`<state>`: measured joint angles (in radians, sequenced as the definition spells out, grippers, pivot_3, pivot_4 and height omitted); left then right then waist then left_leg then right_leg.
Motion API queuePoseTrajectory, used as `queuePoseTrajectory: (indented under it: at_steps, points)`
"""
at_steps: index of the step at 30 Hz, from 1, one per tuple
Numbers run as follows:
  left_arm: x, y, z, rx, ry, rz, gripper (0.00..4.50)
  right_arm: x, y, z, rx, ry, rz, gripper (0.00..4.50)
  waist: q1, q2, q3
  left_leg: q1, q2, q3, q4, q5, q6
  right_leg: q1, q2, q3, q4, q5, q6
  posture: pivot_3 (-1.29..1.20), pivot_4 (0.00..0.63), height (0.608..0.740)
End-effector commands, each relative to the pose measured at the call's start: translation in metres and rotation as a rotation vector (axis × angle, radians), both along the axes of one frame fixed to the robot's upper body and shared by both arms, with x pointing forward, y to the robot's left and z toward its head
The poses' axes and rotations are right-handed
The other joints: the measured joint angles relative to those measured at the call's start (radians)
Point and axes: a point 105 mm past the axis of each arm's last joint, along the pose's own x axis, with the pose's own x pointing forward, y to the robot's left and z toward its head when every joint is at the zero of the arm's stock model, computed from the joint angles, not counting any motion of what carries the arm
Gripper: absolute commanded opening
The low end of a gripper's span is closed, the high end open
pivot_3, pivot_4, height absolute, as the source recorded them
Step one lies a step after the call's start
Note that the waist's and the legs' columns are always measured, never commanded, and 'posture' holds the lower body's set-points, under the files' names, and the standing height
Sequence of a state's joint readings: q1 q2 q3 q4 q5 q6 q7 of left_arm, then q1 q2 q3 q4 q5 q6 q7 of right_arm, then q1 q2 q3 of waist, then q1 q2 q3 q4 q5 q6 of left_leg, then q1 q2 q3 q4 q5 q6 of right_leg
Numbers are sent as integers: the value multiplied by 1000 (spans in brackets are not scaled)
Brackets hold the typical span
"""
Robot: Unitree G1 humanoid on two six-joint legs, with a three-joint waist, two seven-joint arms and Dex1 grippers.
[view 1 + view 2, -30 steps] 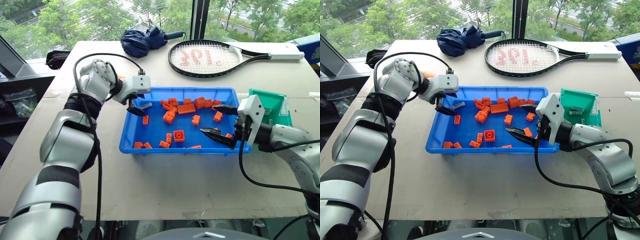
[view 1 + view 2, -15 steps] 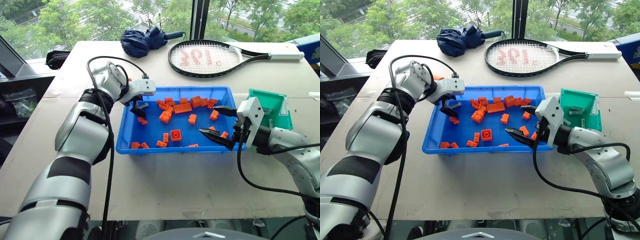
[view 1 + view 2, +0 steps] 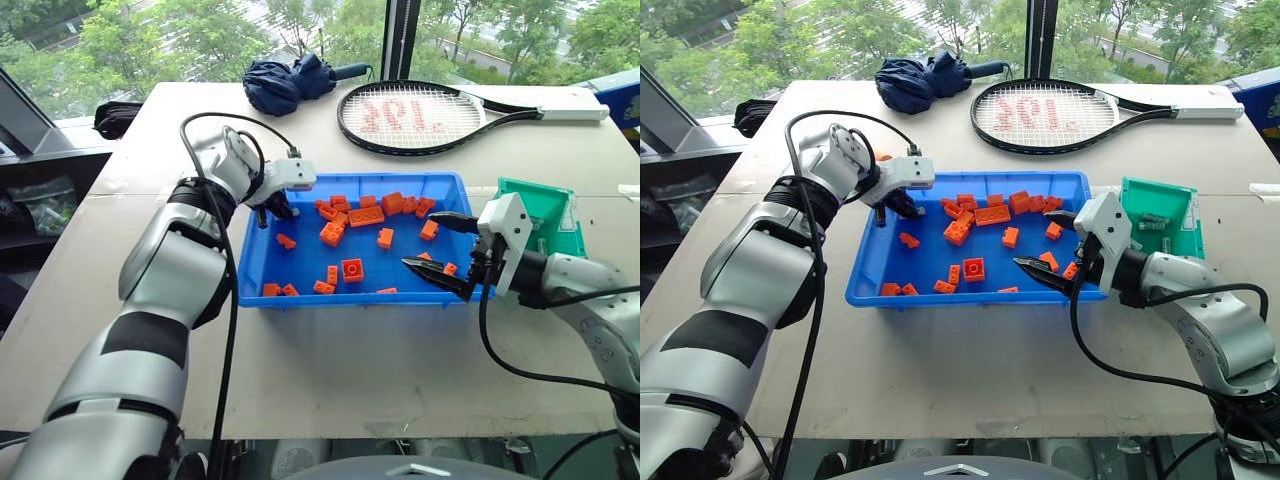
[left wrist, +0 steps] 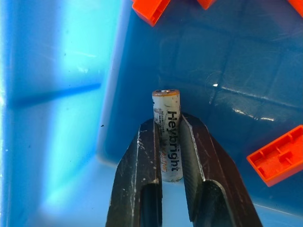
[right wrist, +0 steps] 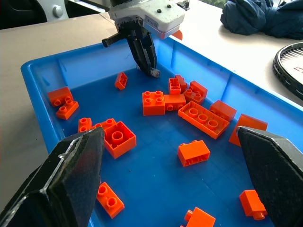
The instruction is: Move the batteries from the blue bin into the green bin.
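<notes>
From the head camera, your left gripper (image 3: 277, 211) sits in the blue bin's (image 3: 300, 297) far left corner; the green bin (image 3: 541, 212) waits beyond the wide-open right gripper (image 3: 440, 250). At the left wrist, the jaws pinch a battery (image 4: 168, 135) lengthwise. Lift straight up, clear of the bricks (image 5: 153, 102), before swinging across.

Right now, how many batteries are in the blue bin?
1: the battery is pinched in the left gripper at the far left corner of the blue bin. The orange bricks may hide others.
</notes>
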<state>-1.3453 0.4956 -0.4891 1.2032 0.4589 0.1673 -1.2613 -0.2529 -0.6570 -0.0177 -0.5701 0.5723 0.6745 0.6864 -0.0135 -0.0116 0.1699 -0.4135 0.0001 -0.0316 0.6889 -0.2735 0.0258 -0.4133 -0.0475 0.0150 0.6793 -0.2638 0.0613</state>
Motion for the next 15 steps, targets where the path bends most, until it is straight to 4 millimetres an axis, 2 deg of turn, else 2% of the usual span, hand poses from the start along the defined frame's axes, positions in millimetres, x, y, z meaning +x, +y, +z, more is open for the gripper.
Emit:
queuePoseTrajectory:
  at_steps: [1, 5, 9, 12, 15]
  points:
    - [1, 2, 2, 18, -10, 5, 21, -1, -4, 13, 11, -52, -12, 4500, 0, 0, 0, 0, 0, 0, 0, 0, 0, 0, 0, 0, 0, 0, 0, 0, 150, 740]
    - [3, -12, 18, -29, -43, -54, 21, -1, -5, 13, 12, -56, -18, 4500, 0, 0, 0, 0, 0, 0, 0, 0, 0, 0, 0, 0, 0, 0, 0, 0, 150, 740]
    - [3, -38, 54, -90, -116, -175, 21, -3, -8, 15, 13, -60, -25, 4500, 3, -2, 1, -2, 0, 0, 0, 0, 0, 0, 0, -1, -1, 0, 0, 0, 150, 740]
    - [-3, -70, 77, -229, -153, -287, 21, -2, -17, 18, 11, -70, -59, 4500, 4, -2, 1, -2, 0, -1, 0, 0, 0, 0, -1, -1, -2, 0, 0, 0, 150, 740]
    - [-20, -105, 88, -370, -105, -412, 21, 1, -32, 21, 7, -75, -125, 4500, 6, -2, 1, -2, 1, -1, 0, 0, 0, 0, -2, -1, -2, 0, 0, 0, 150, 740]
